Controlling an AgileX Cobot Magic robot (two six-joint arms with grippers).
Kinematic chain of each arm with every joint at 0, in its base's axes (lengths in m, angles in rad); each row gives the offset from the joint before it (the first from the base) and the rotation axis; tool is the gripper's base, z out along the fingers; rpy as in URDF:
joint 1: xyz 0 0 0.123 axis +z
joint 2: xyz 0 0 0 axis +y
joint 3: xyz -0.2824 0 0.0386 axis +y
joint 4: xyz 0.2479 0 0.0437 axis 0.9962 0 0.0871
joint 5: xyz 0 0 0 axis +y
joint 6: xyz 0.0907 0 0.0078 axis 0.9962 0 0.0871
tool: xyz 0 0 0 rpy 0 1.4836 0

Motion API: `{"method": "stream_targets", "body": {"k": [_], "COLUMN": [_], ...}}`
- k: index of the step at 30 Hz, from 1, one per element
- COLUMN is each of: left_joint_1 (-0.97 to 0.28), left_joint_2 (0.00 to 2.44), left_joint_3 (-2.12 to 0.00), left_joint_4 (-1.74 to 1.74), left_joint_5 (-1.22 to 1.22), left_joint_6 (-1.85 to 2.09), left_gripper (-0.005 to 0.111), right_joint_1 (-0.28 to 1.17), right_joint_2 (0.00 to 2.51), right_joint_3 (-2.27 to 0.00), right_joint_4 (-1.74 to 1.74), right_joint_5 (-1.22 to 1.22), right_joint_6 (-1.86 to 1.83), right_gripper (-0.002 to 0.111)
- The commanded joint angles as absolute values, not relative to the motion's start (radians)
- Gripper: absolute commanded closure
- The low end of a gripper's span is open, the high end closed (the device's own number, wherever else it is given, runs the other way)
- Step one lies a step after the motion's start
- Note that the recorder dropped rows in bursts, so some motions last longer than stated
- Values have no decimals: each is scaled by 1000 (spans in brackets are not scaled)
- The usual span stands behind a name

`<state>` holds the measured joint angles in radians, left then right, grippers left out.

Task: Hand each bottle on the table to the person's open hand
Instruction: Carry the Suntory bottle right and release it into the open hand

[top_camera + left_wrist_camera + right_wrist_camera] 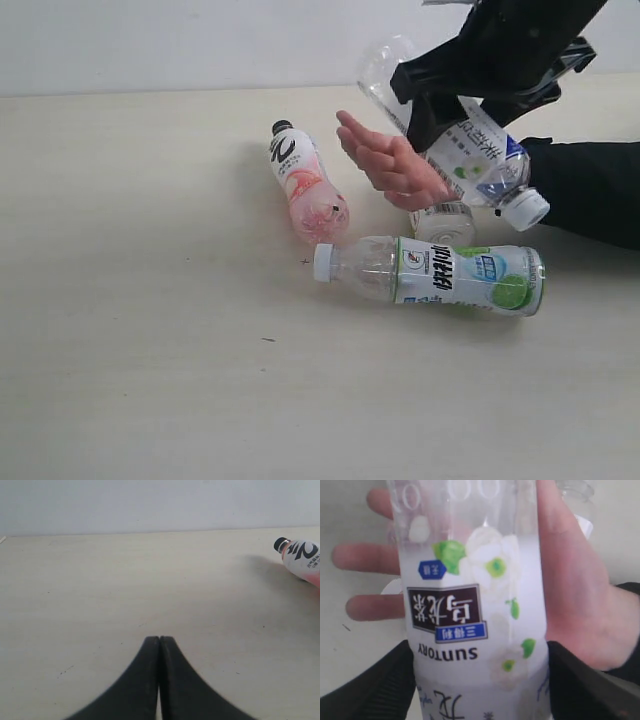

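My right gripper (pixel 465 108) is shut on the white-green leafy-label bottle (pixel 478 150), holding it tilted in the air with its white cap pointing down. The person's open hand (pixel 392 165) is just beside and under it. In the right wrist view the fingers (pixel 370 690) press both sides of that bottle (pixel 470 605), with the palm (pixel 575 585) right behind. The pink-label, black-capped bottle (pixel 305 185) and the green-lime, white-capped bottle (pixel 440 275) lie on the table (pixel 150 330). A small clear bottle (pixel 443 222) is partly hidden behind the hand. My left gripper (pixel 159 641) is shut and empty, well above bare table.
The person's dark sleeve (pixel 590 190) comes in from the right edge. The pink bottle (pixel 302 557) shows at the far edge of the left wrist view. A pale wall (pixel 150 40) runs behind the table's back edge.
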<state>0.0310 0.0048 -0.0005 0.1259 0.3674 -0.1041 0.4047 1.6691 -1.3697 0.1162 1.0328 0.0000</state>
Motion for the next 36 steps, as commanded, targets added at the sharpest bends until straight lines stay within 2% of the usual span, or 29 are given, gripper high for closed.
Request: {"method": "stream_targets", "body": {"k": [1,3,5,9,11,12,13,16,22,36], "left_joint_1": [27,27,27,27,27,27,27,27,27,27], "left_joint_2": [0,0,0,0,0,0,0,0,0,0], "left_joint_3": [0,0,0,0,0,0,0,0,0,0], "left_joint_4": [126,126,126,126,126,126,126,126,126,126], "left_joint_5": [362,362,362,362,362,362,362,362,362,362], "left_joint_6": [-108,-108,-110,-109,-109,-109,-110,-110,-110,-109], "left_gripper": [104,104,104,104,104,104,104,104,104,104], "right_joint_1": [400,400,400,400,400,400,400,402,402,402], "right_joint_2": [1727,1744,1752,1757,1757,1757,1757,1757,1743,1504], "right_joint_3": [-1377,-1379,-1379,-1379,-1379,-1379,-1379,-1379,-1379,-1379], "right_joint_4": [114,104,94,92,92,92,86,71,69,69], "right_joint_5": [984,957,941,947,947,947,945,945,936,939], "right_joint_6": [10,40,64,72,74,74,74,70,72,9], "right_gripper": [108,107,96,61,48,45,36,26,19,19]}}
